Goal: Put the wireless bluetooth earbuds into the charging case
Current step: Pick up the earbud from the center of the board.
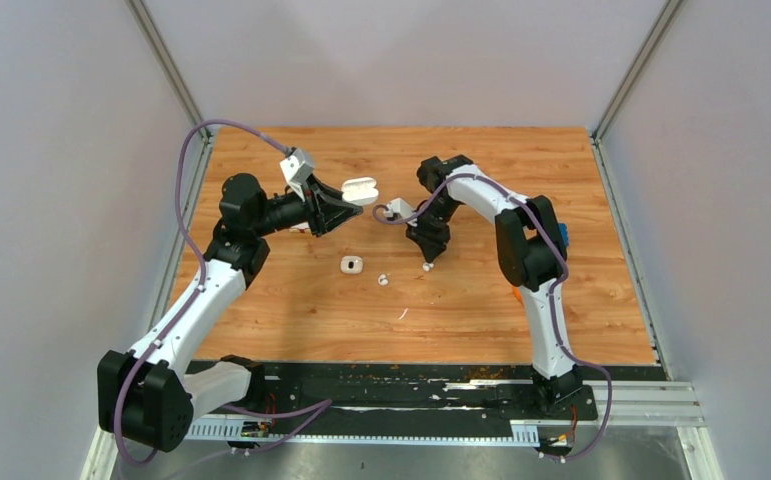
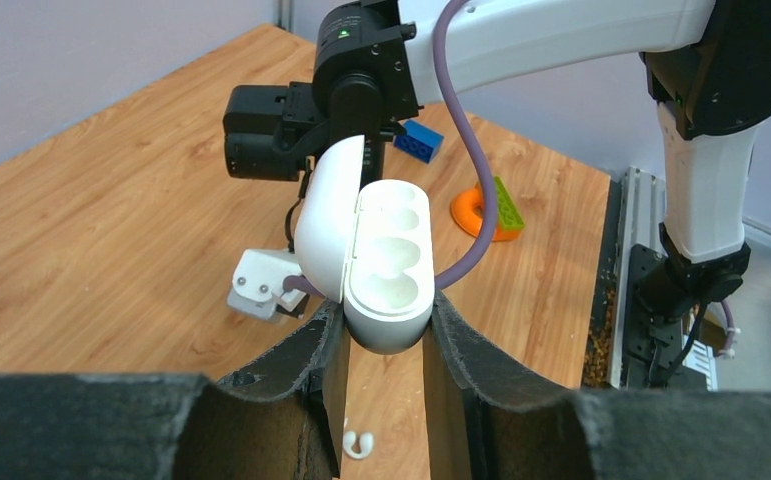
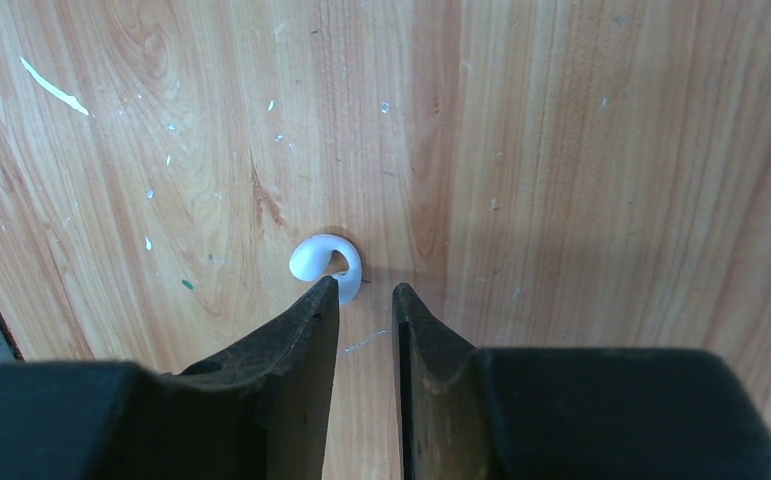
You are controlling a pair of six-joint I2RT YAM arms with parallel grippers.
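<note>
The white charging case (image 2: 391, 240) is gripped off the surface in the left hand (image 2: 386, 310), lid hinged open and both wells empty. Two tiny glossy white earbuds lie on the surface, nearer the front edge than the case: one (image 1: 383, 280) almost beneath it, the other (image 3: 321, 262) farther right, curled on its side.

in the right wrist view the left fingertip of the right gripper (image 3: 365, 290) covers part of one earbud (image 3: 319, 258), and whether they touch cannot be told; both fingers run off the bottom edge. in the left wrist view the lower end of the charging case (image 2: 391, 250) shows between the fingers of the left gripper (image 2: 386, 308), whose near parts are blurred. the case lid screens the right gripper's fingertips. a second earbud (image 2: 358, 443) shows only partly through the gap below. an orange ring (image 2: 469, 210) sits half behind a purple cable (image 2: 471, 150). from above, a small white piece (image 1: 351, 264) is too tiny to identify.
</note>
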